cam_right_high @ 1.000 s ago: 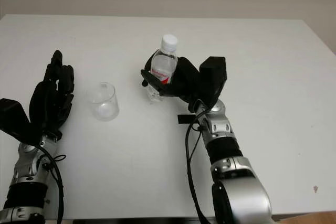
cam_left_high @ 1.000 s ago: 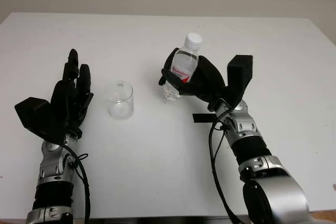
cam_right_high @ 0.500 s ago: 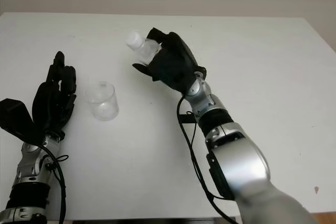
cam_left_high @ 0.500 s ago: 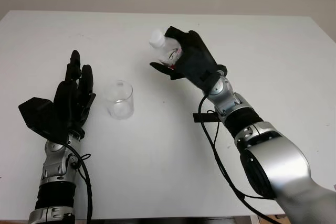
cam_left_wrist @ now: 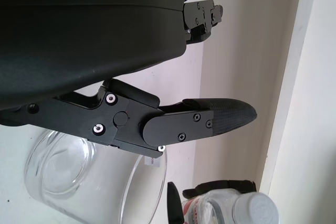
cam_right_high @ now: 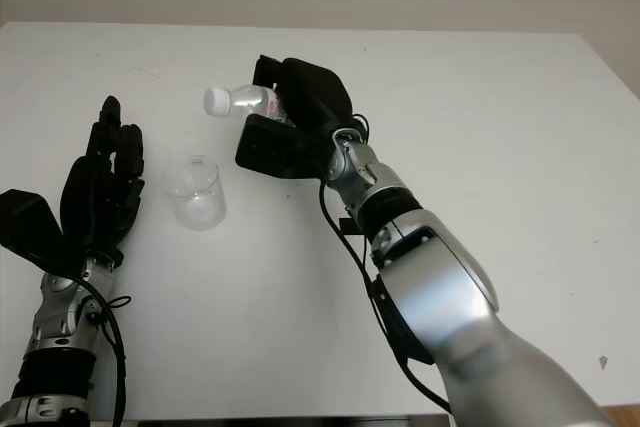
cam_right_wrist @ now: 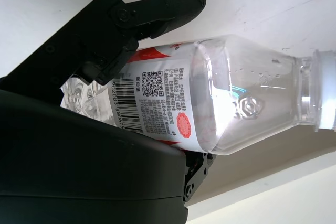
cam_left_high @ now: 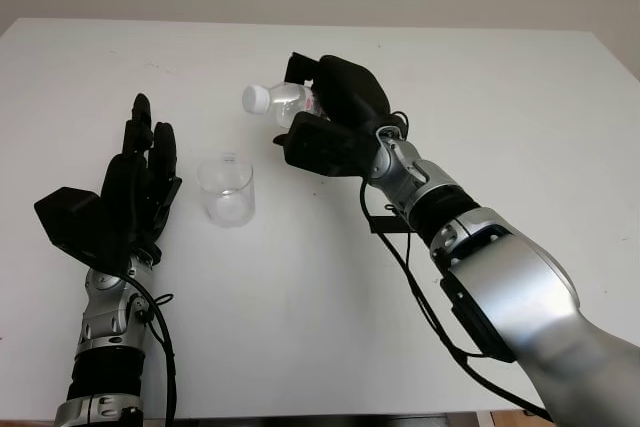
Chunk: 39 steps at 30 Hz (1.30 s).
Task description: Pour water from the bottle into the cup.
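Note:
A clear plastic water bottle [cam_left_high: 282,99] with a white cap and a red-and-white label [cam_right_wrist: 163,103] lies almost level in the air, its cap pointing left. My right hand [cam_left_high: 330,125] is shut on it above the table. The capped mouth is up and a little right of the clear cup [cam_left_high: 227,190], which stands upright on the white table [cam_left_high: 300,287] and looks empty. My left hand [cam_left_high: 140,182] is open just left of the cup, apart from it. In the left wrist view the cup [cam_left_wrist: 73,182] is close under one finger [cam_left_wrist: 210,121].
A small black strip [cam_left_high: 385,224] lies on the table under my right forearm. The table's far edge [cam_left_high: 320,23] meets a pale wall.
My right hand has tipped the bottle further over, from slanted to almost level, and carried its cap leftward toward the cup. The left hand and the cup have stayed put.

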Motion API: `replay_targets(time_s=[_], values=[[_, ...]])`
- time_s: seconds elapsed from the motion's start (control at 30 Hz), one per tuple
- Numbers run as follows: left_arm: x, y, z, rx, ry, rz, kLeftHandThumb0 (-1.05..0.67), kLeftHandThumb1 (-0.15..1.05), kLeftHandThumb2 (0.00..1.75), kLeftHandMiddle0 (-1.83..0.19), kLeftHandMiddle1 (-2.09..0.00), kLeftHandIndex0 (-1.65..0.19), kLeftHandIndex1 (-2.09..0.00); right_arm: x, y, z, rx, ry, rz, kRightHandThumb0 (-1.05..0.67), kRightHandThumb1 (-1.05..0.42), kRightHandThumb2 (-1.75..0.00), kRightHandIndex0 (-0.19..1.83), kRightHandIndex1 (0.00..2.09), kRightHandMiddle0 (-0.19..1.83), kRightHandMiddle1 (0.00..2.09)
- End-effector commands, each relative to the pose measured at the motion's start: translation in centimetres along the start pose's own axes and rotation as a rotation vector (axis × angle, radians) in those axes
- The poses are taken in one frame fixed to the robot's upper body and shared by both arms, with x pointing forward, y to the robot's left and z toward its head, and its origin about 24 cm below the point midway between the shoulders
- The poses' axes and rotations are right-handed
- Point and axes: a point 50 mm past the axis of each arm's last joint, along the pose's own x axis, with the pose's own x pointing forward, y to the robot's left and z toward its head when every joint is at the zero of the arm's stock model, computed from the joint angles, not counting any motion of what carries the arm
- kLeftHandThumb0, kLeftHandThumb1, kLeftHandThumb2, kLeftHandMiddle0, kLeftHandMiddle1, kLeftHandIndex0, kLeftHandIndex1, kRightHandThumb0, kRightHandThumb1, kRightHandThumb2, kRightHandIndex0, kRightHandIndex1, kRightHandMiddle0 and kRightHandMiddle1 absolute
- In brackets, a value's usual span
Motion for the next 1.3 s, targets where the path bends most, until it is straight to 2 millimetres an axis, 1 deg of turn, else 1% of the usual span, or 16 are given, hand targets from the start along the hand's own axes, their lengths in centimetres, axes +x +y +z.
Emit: replay_targets(time_s=[0.0, 0.1, 0.2, 0.3, 0.4, 0.5, 0.6, 0.7, 0.77, 0.8, 0.9, 0.97, 1.0, 1.07, 1.13, 1.27], values=[[-0.2, -0.1, -0.1, -0.002, -0.001, 0.006, -0.71, 1.05, 0.48, 0.13, -0.06, 0.12, -0.06, 0.6, -0.9, 1.0, -0.027, -0.037, -0.038, -0.19, -0.81, -0.52, 1.30, 2.09, 0.79, 2.09], [-0.2, -0.1, -0.2, 0.000, 0.001, 0.006, -0.71, 1.05, 0.48, 0.13, -0.06, 0.13, -0.06, 0.7, -0.8, 1.3, -0.067, -0.055, -0.053, -0.21, -0.76, -0.55, 1.18, 2.09, 0.72, 2.09], [-0.2, -0.1, -0.2, 0.000, 0.001, 0.003, -0.71, 1.05, 0.49, 0.14, -0.05, 0.13, -0.05, 0.7, -0.7, 1.7, -0.098, -0.070, -0.064, -0.23, -0.78, -0.53, 1.04, 2.09, 0.64, 2.09], [-0.2, -0.2, -0.3, -0.001, 0.001, 0.003, -0.71, 1.05, 0.49, 0.14, -0.05, 0.13, -0.05, 0.6, -0.6, 1.9, -0.136, -0.105, -0.086, -0.23, -0.75, -0.59, 1.07, 2.09, 0.65, 2.09], [-0.3, -0.2, -0.3, 0.002, 0.000, 0.003, -0.71, 1.05, 0.49, 0.14, -0.05, 0.14, -0.05, 0.5, -0.5, 2.0, -0.184, -0.125, -0.105, -0.23, -0.76, -0.59, 1.08, 2.09, 0.60, 2.09], [-0.3, -0.2, -0.3, 0.000, 0.000, 0.004, -0.70, 1.05, 0.50, 0.14, -0.05, 0.14, -0.05, 0.4, -0.4, 2.0, -0.263, -0.155, -0.121, -0.24, -0.82, -0.50, 1.14, 2.09, 0.53, 2.09], [-0.3, -0.1, -0.3, -0.002, 0.001, 0.003, -0.70, 1.05, 0.50, 0.13, -0.05, 0.14, -0.05, 0.3, -0.4, 2.0, -0.324, -0.185, -0.133, -0.24, -0.86, -0.46, 1.24, 2.09, 0.55, 2.09], [-0.3, -0.2, -0.4, -0.006, 0.001, 0.004, -0.71, 1.05, 0.49, 0.13, -0.06, 0.13, -0.05, 0.3, -0.3, 2.0, -0.376, -0.213, -0.125, -0.24, -0.94, -0.34, 1.33, 2.09, 0.55, 2.09], [-0.3, -0.2, -0.4, -0.010, 0.002, 0.004, -0.70, 1.05, 0.49, 0.13, -0.05, 0.13, -0.05, 0.2, -0.4, 2.0, -0.410, -0.232, -0.127, -0.25, -0.94, -0.30, 1.34, 2.09, 0.53, 2.09], [-0.3, -0.2, -0.4, -0.012, 0.002, 0.004, -0.70, 1.05, 0.48, 0.13, -0.05, 0.14, -0.05, 0.2, -0.4, 2.0, -0.425, -0.243, -0.130, -0.26, -0.93, -0.28, 1.33, 2.09, 0.52, 2.09], [-0.3, -0.2, -0.4, -0.001, 0.001, 0.004, -0.71, 1.05, 0.49, 0.14, -0.05, 0.14, -0.05, 0.2, -0.4, 2.1, -0.467, -0.276, -0.120, -0.29, -0.95, -0.18, 1.25, 2.09, 0.36, 2.09], [-0.3, -0.3, -0.4, -0.001, 0.001, 0.007, -0.70, 1.05, 0.50, 0.13, -0.06, 0.13, -0.06, 0.2, -0.4, 2.1, -0.490, -0.289, -0.115, -0.32, -0.97, -0.11, 1.18, 2.09, 0.29, 2.03], [-0.3, -0.3, -0.4, -0.003, 0.001, 0.005, -0.70, 1.05, 0.50, 0.13, -0.06, 0.13, -0.06, 0.2, -0.4, 2.1, -0.506, -0.297, -0.116, -0.34, -0.97, -0.09, 1.15, 2.09, 0.29, 2.00], [-0.4, -0.3, -0.4, -0.007, 0.001, 0.003, -0.70, 1.05, 0.50, 0.13, -0.05, 0.13, -0.05, 0.2, -0.4, 2.3, -0.519, -0.313, -0.128, -0.36, -0.99, -0.07, 1.11, 2.09, 0.31, 2.06], [-0.3, -0.4, -0.4, -0.015, 0.000, 0.002, -0.69, 1.05, 0.50, 0.14, -0.05, 0.13, -0.05, 0.1, -0.4, 2.3, -0.533, -0.332, -0.146, -0.37, -0.99, -0.06, 1.09, 2.09, 0.32, 2.06], [-0.3, -0.4, -0.4, -0.028, -0.002, 0.006, -0.69, 1.05, 0.48, 0.14, -0.05, 0.13, -0.05, 0.0, -0.5, 2.4, -0.537, -0.356, -0.170, -0.36, -0.98, -0.05, 1.10, 2.09, 0.40, 2.09]])
